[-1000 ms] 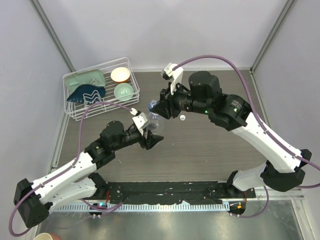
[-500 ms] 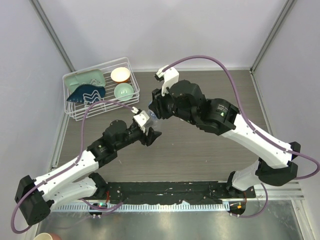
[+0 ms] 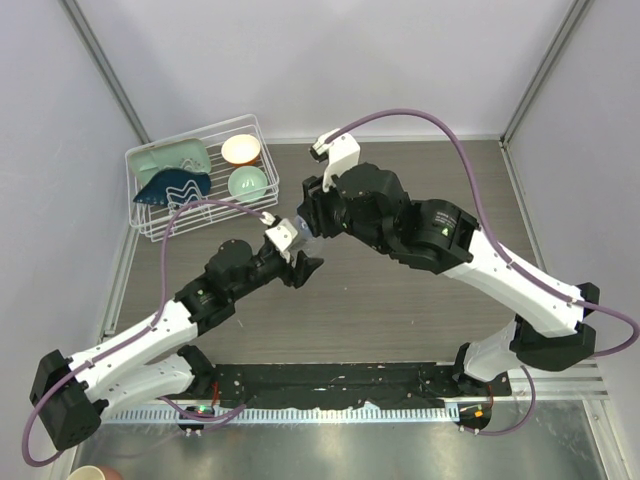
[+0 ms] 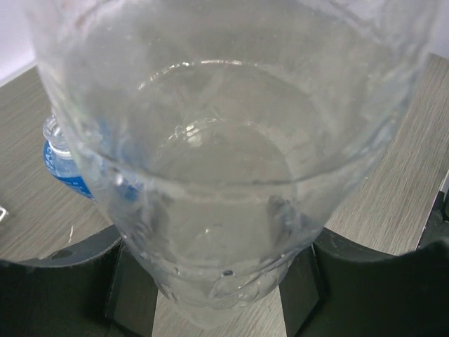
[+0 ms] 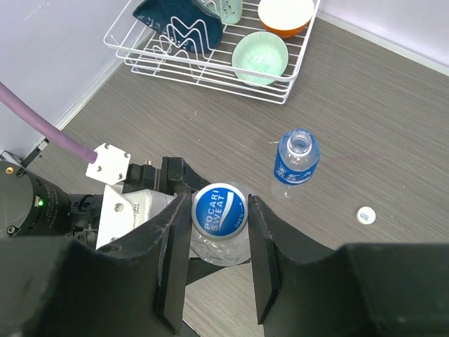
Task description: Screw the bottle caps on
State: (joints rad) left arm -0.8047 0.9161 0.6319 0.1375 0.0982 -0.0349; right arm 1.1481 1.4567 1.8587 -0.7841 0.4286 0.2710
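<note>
Where the two arms meet over the middle of the bench [image 5: 393,119], the left jaws clamp the plain bottle [image 4: 224,175] low on its clear body, a black finger [image 4: 63,288] pressed to each side. Over it, the right jaws pinch the blue-topped cap [image 5: 219,208], printed POCARI SWEAT, which sits on that bottle's neck; the fingers [image 5: 172,260] bracket its rim left and right. Just beyond and to the right, the labelled bottle [image 5: 295,160] stands upright on the wood with its mouth open, apart from the held one. The white cap [image 5: 364,215] lies flat further right, near it but not touching. Bare wood grain runs from there to the bench's far edge along the back wall. A strip of it also separates the labelled bottle from the wire dish rack [image 5: 210,74]. That rack sits in the far left corner, close beside the left wall, holding a green bowl [image 5: 259,57], a cream bowl [image 5: 284,14] and a dark blue dish [image 5: 179,28].
</note>
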